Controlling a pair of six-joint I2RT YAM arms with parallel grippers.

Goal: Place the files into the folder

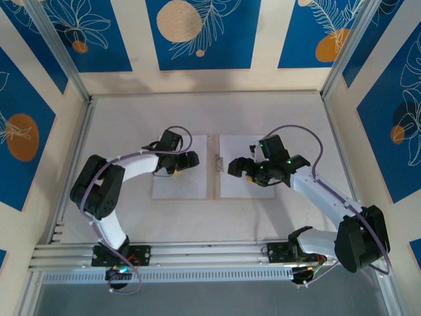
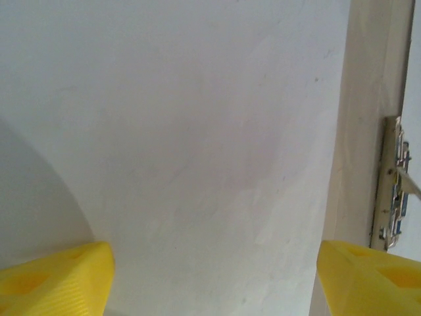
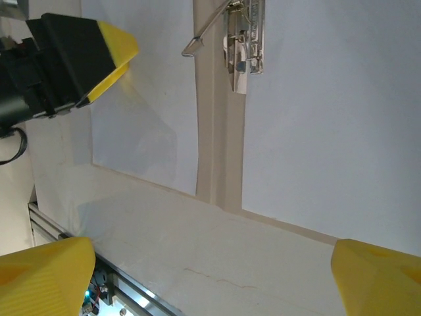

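The tan folder lies open and flat on the table, its metal clip on the spine. One white file covers its left half and another file covers its right half. My left gripper hovers open over the left file, with the folder's tan strip and the clip to its right. My right gripper stands open over the right file, facing the spine and the clip. Nothing is between either pair of yellow fingertips.
An aluminium rail runs along the near table edge, also seen as the rail in the right wrist view. Patterned walls and metal posts enclose the table. The left gripper's finger is close to the clip.
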